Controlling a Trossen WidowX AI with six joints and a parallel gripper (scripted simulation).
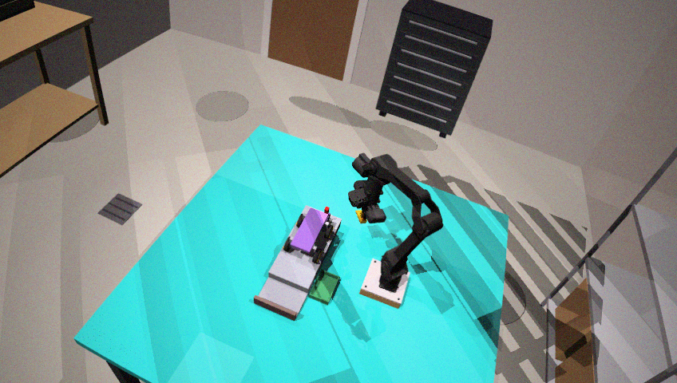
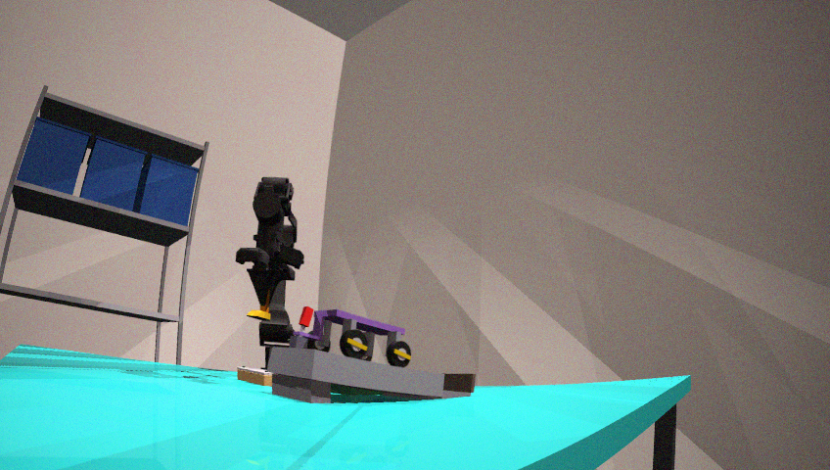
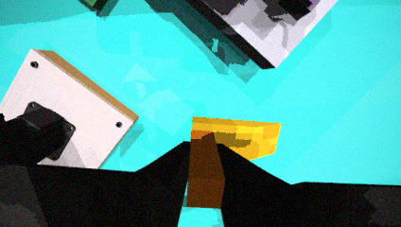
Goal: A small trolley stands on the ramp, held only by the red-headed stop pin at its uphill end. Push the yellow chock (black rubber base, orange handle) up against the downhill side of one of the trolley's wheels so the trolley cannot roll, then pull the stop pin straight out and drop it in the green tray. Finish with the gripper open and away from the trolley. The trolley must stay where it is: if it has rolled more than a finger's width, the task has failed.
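Note:
My gripper [image 1: 365, 216] [image 2: 264, 305] [image 3: 201, 149] is shut on the orange handle of the yellow chock [image 1: 360, 216] [image 2: 258, 313] [image 3: 241, 135] and holds it in the air, to the right of the ramp's uphill end. The purple-topped trolley [image 1: 310, 229] [image 2: 356, 323] stands on the upper part of the grey ramp [image 1: 291, 274] [image 2: 372, 372] [image 3: 270, 40]. The red-headed stop pin [image 1: 326, 209] [image 2: 304, 315] stands at the trolley's uphill end. The green tray [image 1: 325, 287] lies beside the ramp's lower half.
The arm's white base plate [image 1: 383, 290] [image 3: 61, 113] sits on the turquoise table [image 1: 190, 284] right of the tray. A brown bar [image 1: 274, 306] [image 2: 458, 382] ends the ramp downhill.

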